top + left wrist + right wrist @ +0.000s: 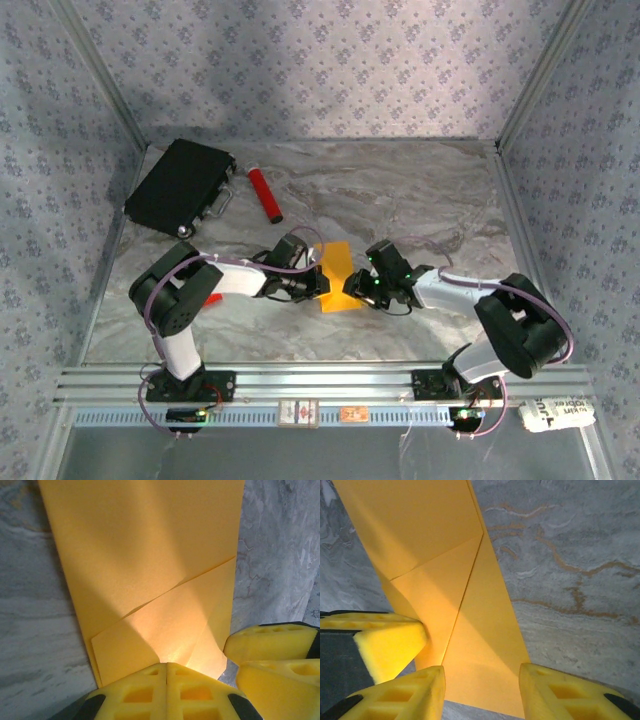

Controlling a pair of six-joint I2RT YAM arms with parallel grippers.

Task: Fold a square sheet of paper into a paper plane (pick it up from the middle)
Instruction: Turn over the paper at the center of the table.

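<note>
Currently the square sheet of paper (337, 277) lies flat on the marbled surface (420, 200), one corner folded in diagonally, with the black case (180, 187) well off to its far left. At the sheet's left edge the left claw (166, 667) is closed, tips touching the flap; whether a ply is pinched, I cannot tell. At its right edge the right claw (482, 680) stands open astride the paper. The likely risk is that the loosely creased flap lifts, or that the sheet skids if the closed claw drags.
</note>
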